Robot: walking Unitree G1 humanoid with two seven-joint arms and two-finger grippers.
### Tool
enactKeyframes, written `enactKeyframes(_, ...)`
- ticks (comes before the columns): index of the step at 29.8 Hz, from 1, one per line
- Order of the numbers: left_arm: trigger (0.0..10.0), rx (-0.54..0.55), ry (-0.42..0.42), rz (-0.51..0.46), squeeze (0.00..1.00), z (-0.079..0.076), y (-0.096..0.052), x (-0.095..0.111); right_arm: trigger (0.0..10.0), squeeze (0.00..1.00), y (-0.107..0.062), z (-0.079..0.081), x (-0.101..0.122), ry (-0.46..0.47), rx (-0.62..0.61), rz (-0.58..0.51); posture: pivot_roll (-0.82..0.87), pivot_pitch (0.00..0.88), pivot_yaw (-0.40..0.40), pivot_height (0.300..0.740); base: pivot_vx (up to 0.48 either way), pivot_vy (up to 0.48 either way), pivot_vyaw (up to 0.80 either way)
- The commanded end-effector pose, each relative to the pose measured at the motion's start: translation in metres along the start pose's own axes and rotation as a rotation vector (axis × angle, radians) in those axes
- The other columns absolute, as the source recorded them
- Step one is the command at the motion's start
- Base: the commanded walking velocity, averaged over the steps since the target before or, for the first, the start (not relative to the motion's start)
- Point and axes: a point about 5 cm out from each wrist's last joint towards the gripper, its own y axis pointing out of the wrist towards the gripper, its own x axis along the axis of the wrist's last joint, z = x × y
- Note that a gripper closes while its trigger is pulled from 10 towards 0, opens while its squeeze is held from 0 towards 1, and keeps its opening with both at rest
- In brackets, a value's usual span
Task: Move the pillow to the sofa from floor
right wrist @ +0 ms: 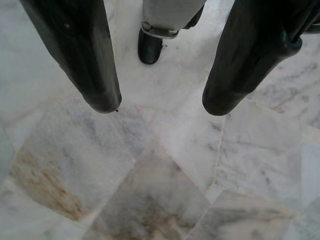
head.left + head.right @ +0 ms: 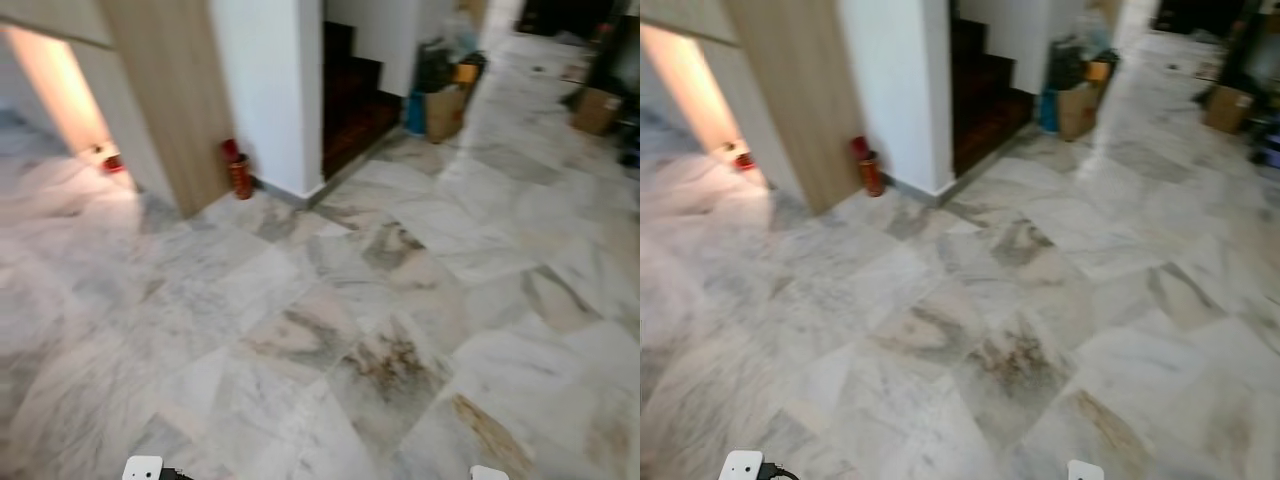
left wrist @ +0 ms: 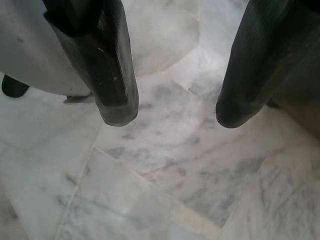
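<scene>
The pillow and the sofa are not to be found in these pictures, so the job has yet to reach them. A pillow is likely soft and light, best pinched at a corner or edge fold. The left gripper [image 3: 170, 112] hangs with fingers spread over bare marble floor [image 2: 400, 300], holding nothing; the right gripper [image 1: 162, 102] is likewise spread and empty, with the robot's foot [image 1: 150, 45] beyond it. Far ahead stand a white wall [image 2: 265, 90], a red bottle [image 2: 238, 170], stairs [image 2: 350, 100] and cardboard boxes [image 2: 445, 110].
</scene>
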Motion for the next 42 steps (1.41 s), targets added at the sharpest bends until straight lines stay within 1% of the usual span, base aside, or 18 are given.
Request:
enactKeyframes(1,10.0,0.003,-0.017,0.033,0.0,-0.0014,-0.0008,-0.0062,10.0,0.0,-0.0004,-0.0017,-0.0014,-0.007,-0.002,0.012,-0.07,0.05,0.019,0.74,0.0,0.0,0.8)
enactKeyframes(9,10.0,0.008,-0.022,0.051,0.0,-0.002,-0.0015,-0.0098,10.0,0.0,0.0008,0.0033,0.0,-0.012,0.011,0.013,-0.07,0.044,0.014,0.74,0.0,0.0,0.8)
enactKeyframes(23,10.0,0.013,-0.031,0.057,0.0,-0.002,-0.002,-0.0119,10.0,0.0,0.0006,0.0021,-0.0004,-0.019,0.013,0.017,-0.07,0.025,0.016,0.74,0.0,0.0,0.8)
enactKeyframes(34,10.0,0.013,-0.042,0.058,0.0,-0.0054,-0.0026,-0.0147,10.0,0.0,0.0,0.002,-0.0024,-0.029,0.019,0.023,-0.07,0.022,0.009,0.74,0.0,0.0,0.8)
enactKeyframes(42,10.0,0.026,-0.045,0.058,0.0,0.0,-0.0036,-0.0158,10.0,0.0,-0.0001,0.002,-0.0028,-0.025,0.018,0.024,-0.07,0.039,0.006,0.74,0.0,0.0,0.8)
